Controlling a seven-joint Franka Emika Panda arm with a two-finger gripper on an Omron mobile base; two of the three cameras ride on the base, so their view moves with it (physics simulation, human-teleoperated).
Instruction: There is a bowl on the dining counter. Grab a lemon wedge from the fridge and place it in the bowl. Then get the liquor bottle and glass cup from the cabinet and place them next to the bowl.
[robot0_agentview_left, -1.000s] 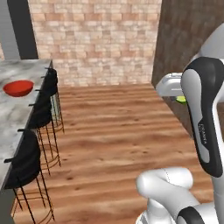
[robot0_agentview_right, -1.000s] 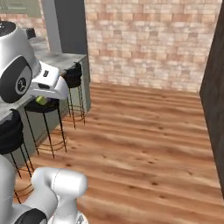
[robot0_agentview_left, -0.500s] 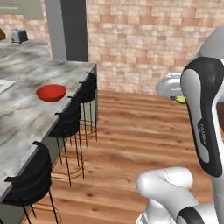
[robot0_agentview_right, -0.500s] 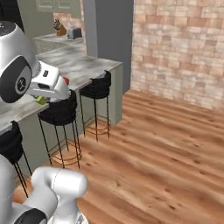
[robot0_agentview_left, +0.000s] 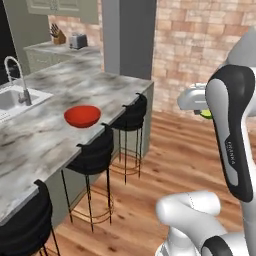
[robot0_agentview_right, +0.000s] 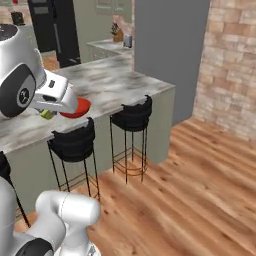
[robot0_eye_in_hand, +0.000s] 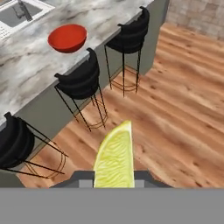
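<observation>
The base has swung round — the bench (robot0_agentview_left: 105, 90) and red bowl (robot0_agentview_left: 82, 116) now lie near; jaws gripping the lemon wedge (robot0_eye_in_hand: 115, 158), apparently secure — drop-off comes next.

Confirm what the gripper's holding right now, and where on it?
The gripper is shut on the lemon wedge, pinching its broad lower end between the fingers; the pointed tip sticks out ahead, over the wooden floor.
</observation>
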